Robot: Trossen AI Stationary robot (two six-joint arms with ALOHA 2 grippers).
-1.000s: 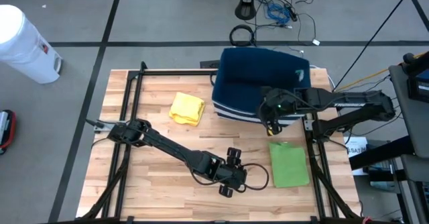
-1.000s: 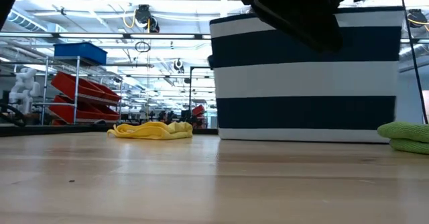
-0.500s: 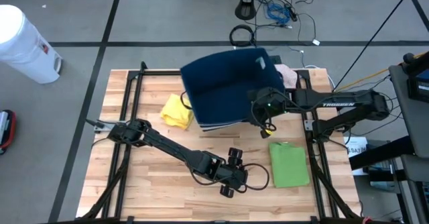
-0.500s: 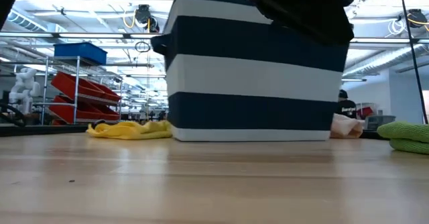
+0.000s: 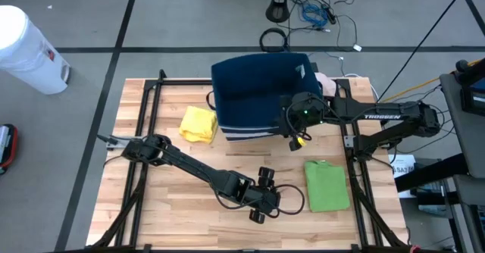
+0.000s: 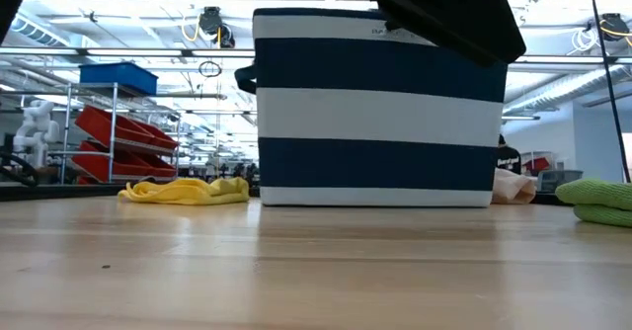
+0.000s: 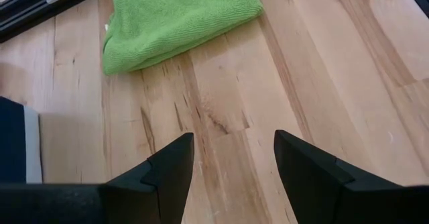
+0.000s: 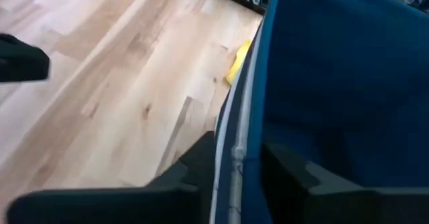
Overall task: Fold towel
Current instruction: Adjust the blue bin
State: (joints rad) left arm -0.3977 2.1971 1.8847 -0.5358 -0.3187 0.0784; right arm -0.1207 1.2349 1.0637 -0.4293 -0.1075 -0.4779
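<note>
Three towels (image 5: 327, 185), right end effector (image 5: 292, 134) astride basket rim (image 5: 261, 129)

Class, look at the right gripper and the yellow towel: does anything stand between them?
Yes. The striped navy basket sits between the right gripper, whose fingers straddle the basket's wall at its right front edge, and the crumpled yellow towel on the basket's far left side. The left gripper waits near the table's front.

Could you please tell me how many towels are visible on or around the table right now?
3: a yellow towel crumpled left of the striped bin, a folded green towel front right, and a pinkish cloth behind the bin. The bin may hide more.
</note>
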